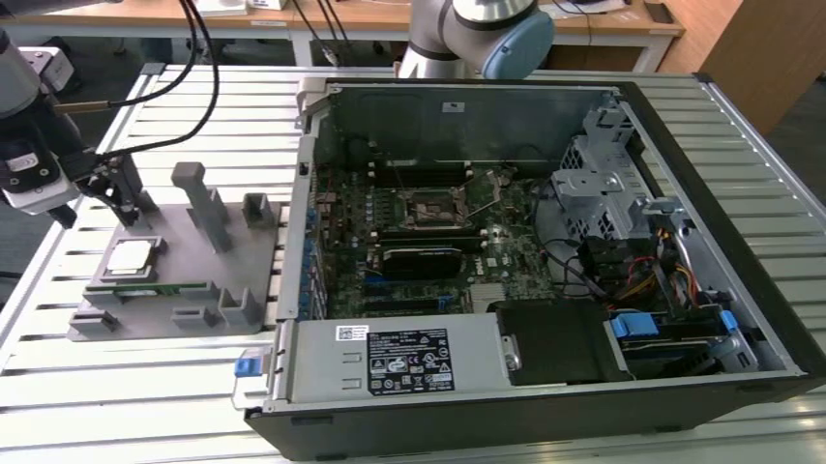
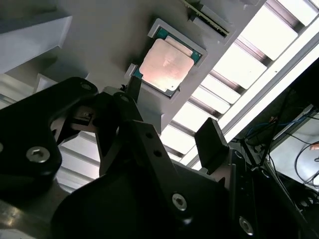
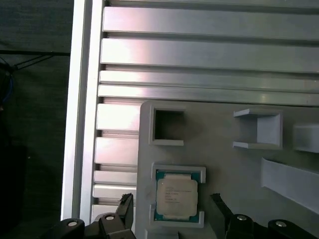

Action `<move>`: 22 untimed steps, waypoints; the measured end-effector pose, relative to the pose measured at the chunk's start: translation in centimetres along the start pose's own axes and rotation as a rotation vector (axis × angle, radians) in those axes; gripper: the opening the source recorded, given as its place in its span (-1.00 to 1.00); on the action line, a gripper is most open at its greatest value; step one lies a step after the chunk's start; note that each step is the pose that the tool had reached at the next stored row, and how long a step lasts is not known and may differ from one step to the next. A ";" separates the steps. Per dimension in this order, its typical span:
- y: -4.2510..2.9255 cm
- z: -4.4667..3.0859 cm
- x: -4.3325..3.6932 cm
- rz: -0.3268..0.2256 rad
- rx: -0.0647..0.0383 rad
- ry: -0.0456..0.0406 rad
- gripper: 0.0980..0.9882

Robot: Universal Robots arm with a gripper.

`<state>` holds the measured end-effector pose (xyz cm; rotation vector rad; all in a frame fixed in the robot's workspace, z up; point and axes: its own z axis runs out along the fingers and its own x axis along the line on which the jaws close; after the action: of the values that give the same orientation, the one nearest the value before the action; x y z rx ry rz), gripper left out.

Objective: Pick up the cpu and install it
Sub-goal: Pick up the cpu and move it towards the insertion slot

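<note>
The cpu (image 1: 131,256), a flat square chip with a silvery top, lies in a shallow pocket of the grey holder (image 1: 207,280) at the exterior view's left. My gripper (image 1: 127,215) hangs just above and behind it, open, with nothing between its fingers. In the first wrist view the cpu (image 3: 176,195) sits between the two dark fingertips (image 3: 125,208), which stand apart on either side of it. The second wrist view shows the cpu (image 2: 165,63) beyond my gripper (image 2: 172,114), apart from it. The open socket (image 1: 430,208) sits mid-motherboard inside the case.
An open computer case (image 1: 722,193) takes up the middle and the exterior view's right. On the grey holder stand tall posts (image 1: 204,203), and a green memory stick (image 1: 149,288) lies near its front. Cables (image 1: 193,58) hang from the arm. The table is slatted metal (image 1: 142,406).
</note>
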<state>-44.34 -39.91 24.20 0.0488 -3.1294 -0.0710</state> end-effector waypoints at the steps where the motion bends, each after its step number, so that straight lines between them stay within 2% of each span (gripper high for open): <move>1: -0.01 0.18 -0.04 -0.007 0.000 0.0003 0.37; 4: -0.05 0.73 -0.06 -0.023 0.000 0.0011 0.37; 15: -0.17 2.69 -0.10 -0.023 0.000 0.0010 0.37; 22: -0.46 3.30 -0.19 -0.023 0.000 0.0009 0.37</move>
<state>-44.18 -40.22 20.88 0.0848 -3.1282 -0.0716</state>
